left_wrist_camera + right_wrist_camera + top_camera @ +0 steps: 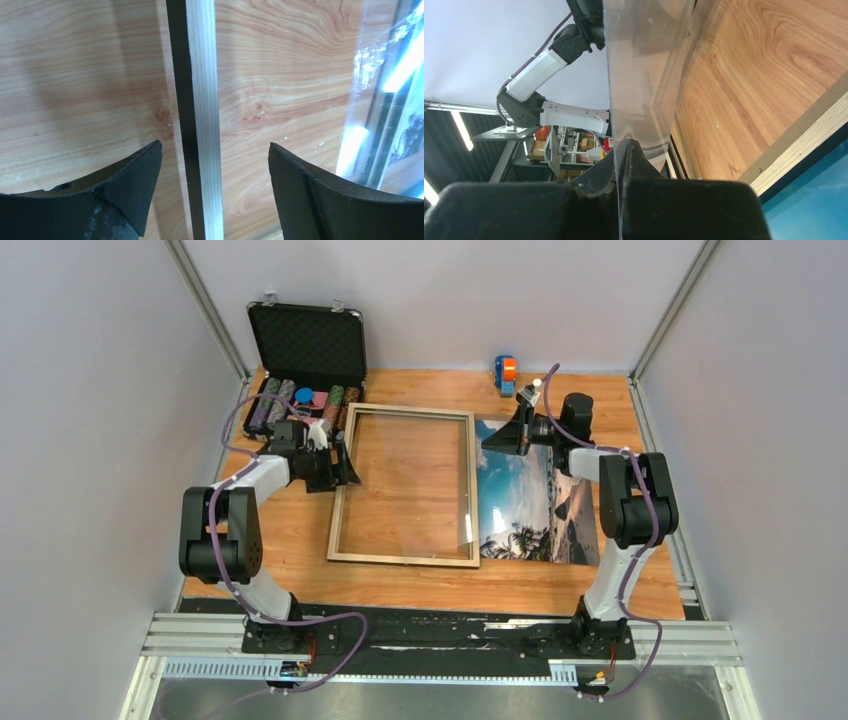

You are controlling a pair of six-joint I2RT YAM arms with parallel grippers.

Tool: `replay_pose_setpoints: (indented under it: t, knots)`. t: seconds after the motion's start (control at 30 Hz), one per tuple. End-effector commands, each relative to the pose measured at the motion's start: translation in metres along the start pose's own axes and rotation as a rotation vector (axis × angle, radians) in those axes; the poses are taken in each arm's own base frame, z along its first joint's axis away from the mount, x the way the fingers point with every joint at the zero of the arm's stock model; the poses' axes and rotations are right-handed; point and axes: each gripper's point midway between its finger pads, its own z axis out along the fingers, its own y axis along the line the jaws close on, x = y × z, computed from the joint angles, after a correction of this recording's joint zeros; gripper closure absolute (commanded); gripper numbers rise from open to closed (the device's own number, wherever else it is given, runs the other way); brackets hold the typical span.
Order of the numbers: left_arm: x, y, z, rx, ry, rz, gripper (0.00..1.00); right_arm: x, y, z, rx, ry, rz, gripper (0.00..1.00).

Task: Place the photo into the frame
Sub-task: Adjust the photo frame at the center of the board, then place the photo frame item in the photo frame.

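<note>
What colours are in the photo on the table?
The photo shows blue sky, white clouds; clearest from top view.

No legible text, label, brand, number or sign was found in any view; nothing readable was made out on the frame [400, 558], the photo [515, 500] or the black case [305, 340].

A robotics lab cell: 2 arms [215, 535] bolted to an aluminium rail [190, 632], grey panels [90, 440] walling a wooden table [400, 585].

A wooden table [420, 585] is lying under the left fingers [125, 190]; grey walls [450, 300] are standing beyond and beside them; a strip light [461, 131] is glowing past the right fingers [684, 210].
</note>
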Motion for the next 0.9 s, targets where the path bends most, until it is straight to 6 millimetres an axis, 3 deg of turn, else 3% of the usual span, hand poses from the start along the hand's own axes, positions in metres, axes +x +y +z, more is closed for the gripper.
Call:
replay_pose_setpoints:
  t: [0.0, 0.23, 0.87]
  knots:
    - [-0.027, -0.004, -0.024, 0.025, -0.097, 0.038, 0.11, 0.000, 0.001, 0.007, -0.036, 0.002, -0.015, 1.00]
    - [-0.042, 0.000, -0.042, 0.063, -0.165, 0.056, 0.07, 0.003, 0.000, 0.017, -0.060, -0.008, 0.041, 1.00]
    - [-0.071, -0.004, -0.059, 0.109, -0.310, 0.186, 0.07, 0.006, 0.002, 0.046, -0.124, -0.149, 0.115, 1.00]
